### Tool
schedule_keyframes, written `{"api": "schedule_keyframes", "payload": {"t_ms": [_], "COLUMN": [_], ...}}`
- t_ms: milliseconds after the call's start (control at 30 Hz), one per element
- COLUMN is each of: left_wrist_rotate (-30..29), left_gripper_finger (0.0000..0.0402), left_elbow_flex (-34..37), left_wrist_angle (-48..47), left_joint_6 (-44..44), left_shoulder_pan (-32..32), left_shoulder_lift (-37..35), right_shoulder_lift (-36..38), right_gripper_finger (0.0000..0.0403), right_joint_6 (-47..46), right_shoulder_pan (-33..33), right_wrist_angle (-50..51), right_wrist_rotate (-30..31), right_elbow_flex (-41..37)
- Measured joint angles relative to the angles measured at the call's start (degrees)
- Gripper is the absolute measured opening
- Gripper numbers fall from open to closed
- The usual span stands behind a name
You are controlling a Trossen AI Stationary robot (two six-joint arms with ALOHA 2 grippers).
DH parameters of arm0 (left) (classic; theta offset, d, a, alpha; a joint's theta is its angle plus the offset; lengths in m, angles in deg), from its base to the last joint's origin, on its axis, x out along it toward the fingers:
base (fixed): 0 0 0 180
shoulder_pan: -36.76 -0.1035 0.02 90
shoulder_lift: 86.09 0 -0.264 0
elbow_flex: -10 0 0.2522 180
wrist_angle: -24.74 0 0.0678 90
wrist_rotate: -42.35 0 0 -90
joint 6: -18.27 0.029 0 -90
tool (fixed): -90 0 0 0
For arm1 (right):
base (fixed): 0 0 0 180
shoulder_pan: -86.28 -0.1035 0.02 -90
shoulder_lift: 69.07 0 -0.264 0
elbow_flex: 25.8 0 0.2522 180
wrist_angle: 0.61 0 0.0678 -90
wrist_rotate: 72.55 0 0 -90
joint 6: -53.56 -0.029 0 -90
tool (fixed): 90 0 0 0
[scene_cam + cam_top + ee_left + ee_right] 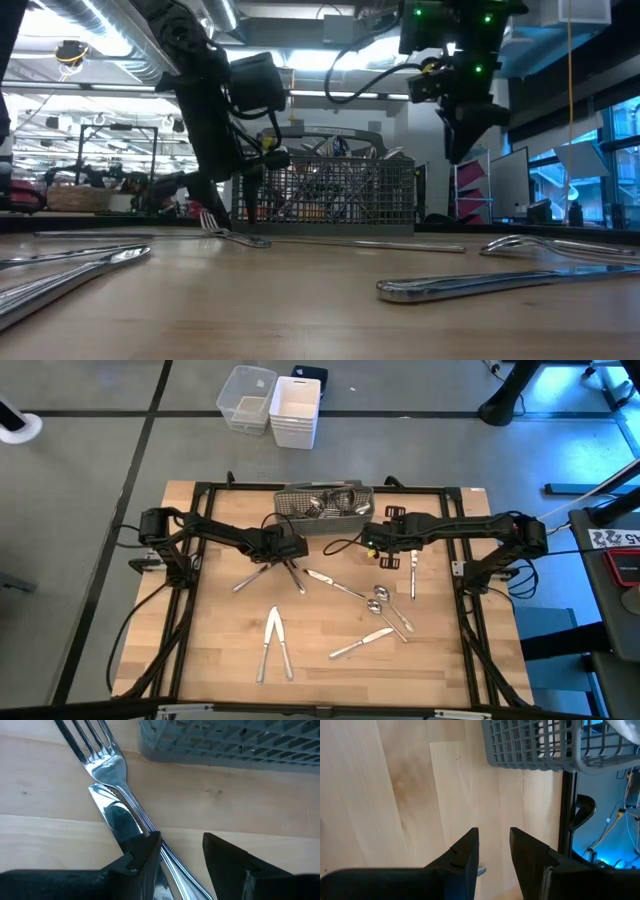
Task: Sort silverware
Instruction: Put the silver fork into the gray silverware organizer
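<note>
The grey mesh caddy (pixel 323 506) at the counter's (pixel 220 660) far edge holds several pieces of silverware (pixel 330 502), their kinds hard to make out through the mesh. The left pincer (pixel 182 855) sits low over a fork (pixel 107 767) and knife (pixel 117 817) near the caddy, released, their handles running between its fingers and partly hidden. The right pincer (pixel 494 851) hangs released above bare wood beside the caddy. More pieces (pixel 378 600) lie scattered mid-counter.

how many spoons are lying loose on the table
2, side by side right of centre: the upper spoon and the lower spoon, just below it in the high view. Others may sit hidden in the caddy.
</note>
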State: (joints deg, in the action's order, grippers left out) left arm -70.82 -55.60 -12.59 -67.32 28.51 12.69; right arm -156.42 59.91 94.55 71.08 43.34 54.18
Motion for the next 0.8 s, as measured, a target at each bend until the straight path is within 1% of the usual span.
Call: {"api": "schedule_keyframes", "payload": {"t_ms": [233, 367, 800], "left_wrist_rotate": [2.77, 3.2, 3.94], "left_gripper_finger": [0.0143, 0.0143, 0.0143], "left_elbow_flex": [-0.09, -0.11, 0.02], "left_wrist_angle": [-2.16, -3.31, -4.77], "left_joint_6": [0.29, 0.43, -1.3], "left_shoulder_pan": [0.79, 1.86, 4.2], "left_shoulder_lift": [-0.15, -0.36, -1.36], "right_shoulder_lift": [0.0, 0.0, 0.0], "right_gripper_finger": [0.0111, 0.0111, 0.0111], "right_joint_6": [0.17, 1.64, 1.69], "right_shoulder_pan": [0.0, 0.0, 0.0], "right_wrist_angle": [0.06, 0.08, 0.06], "right_wrist_rotate": [-0.02, -0.08, -1.09], "right_elbow_flex": [-0.01, 0.0, 0.0]}}
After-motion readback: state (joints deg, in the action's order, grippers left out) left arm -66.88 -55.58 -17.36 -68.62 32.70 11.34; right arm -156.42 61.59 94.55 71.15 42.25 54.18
